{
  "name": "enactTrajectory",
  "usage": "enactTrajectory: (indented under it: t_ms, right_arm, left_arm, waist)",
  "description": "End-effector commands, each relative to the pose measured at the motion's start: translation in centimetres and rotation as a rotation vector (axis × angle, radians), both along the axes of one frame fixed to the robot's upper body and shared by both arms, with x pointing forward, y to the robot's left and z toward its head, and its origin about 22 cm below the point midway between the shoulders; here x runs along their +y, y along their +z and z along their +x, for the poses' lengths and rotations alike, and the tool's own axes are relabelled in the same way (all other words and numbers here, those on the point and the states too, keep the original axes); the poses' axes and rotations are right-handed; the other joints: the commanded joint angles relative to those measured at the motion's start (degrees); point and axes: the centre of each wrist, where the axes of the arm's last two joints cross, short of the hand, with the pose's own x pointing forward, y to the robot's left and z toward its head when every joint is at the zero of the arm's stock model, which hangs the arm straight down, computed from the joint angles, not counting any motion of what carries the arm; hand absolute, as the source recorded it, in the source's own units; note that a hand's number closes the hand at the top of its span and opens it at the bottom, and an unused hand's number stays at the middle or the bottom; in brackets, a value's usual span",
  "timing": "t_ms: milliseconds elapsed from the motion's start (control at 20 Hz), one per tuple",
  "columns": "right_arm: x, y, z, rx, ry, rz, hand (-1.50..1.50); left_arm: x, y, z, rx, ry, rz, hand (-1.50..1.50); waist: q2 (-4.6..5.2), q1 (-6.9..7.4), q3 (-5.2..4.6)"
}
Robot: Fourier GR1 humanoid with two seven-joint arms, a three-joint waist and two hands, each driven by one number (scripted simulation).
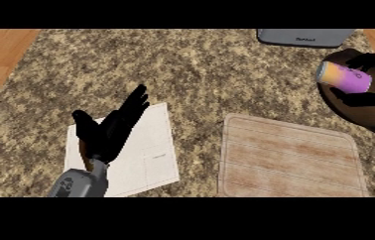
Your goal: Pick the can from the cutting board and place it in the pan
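Observation:
The can [344, 77], purple with an orange end, lies tilted on its side over the dark round pan [338, 109] at the right edge. My right hand [362, 61] comes in from the right edge, and its black fingers curl round the can above and below. Most of that hand is cut off by the edge. The light wooden cutting board [289, 157] lies at the lower right with nothing on it. My left hand [110, 127] is open at the lower left, fingers straight and pointing up, far from the can.
A white sheet [150, 154] lies on the speckled counter under the left hand. A grey appliance [304, 37] stands at the back right, just behind the pan. A wooden strip [15, 48] runs along the far left.

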Motion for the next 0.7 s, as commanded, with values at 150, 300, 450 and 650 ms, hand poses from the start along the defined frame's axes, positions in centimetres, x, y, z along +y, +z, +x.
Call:
enactTrajectory:
  t_ms: [150, 300, 450, 650]
  right_arm:
    - [-0.1, -0.6, 0.0, 0.217, -0.012, -0.143, -1.5]
    - [-0.4, -0.8, -0.2, 0.221, 0.043, -0.033, -1.5]
    - [0.9, -1.3, 0.4, 0.153, 0.116, 0.148, -1.5]
    - [0.8, -0.5, 0.9, 0.115, 0.149, 0.369, -1.5]
  left_arm:
    - [-0.1, 0.1, 0.2, -0.003, -0.018, -0.003, 0.0]
    - [-0.2, 0.2, 0.1, -0.016, -0.012, -0.001, 0.0]
    - [0.3, 0.9, 0.5, -0.015, -0.01, -0.002, 0.0]
    - [-0.1, 0.4, -0.1, 0.001, -0.012, -0.005, 0.0]
  waist:
    - [0.6, 1.28, 0.1]
    - [0.53, 0.93, 0.24]
    - [0.34, 0.25, 0.33]
    - [0.33, 0.19, 0.32]
